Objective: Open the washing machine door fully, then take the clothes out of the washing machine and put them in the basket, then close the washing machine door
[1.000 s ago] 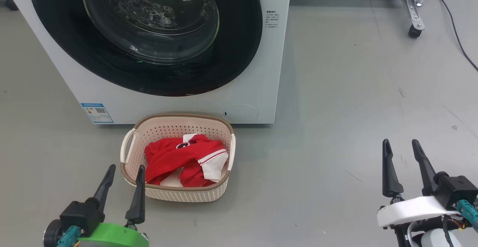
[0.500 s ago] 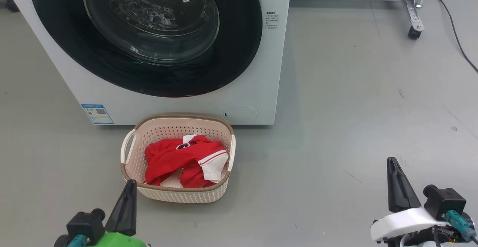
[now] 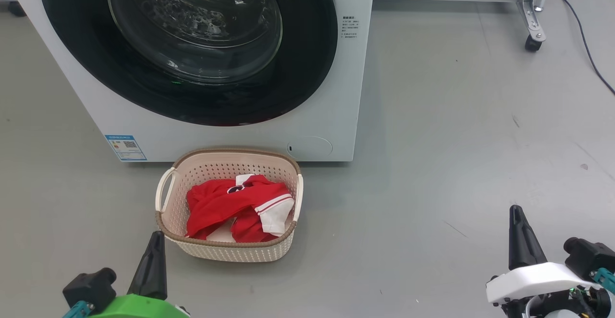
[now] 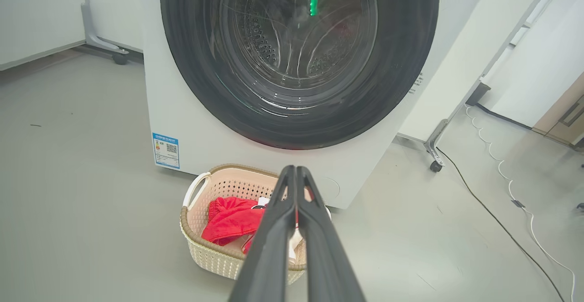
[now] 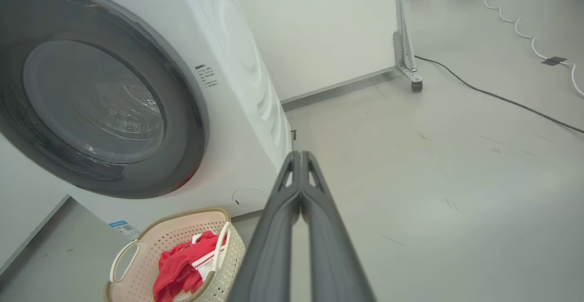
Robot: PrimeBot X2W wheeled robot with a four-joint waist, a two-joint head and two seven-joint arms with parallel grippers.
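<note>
clothes [image 3: 216, 207] — red, crumpled | basket [image 3: 230, 253] (perforated plastic) | door [image 3: 307, 68] glossy, round

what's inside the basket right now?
Red clothes with white striped trim lie bunched in the basket, below its rim. Most of the basket's floor, and anything under the pile, is covered, so I cannot tell what is there.

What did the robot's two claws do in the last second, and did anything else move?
The left gripper and the right gripper both closed, empty, and sank lower in the head view. The clothes stayed in the basket, and the washing machine door stayed shut.
</note>
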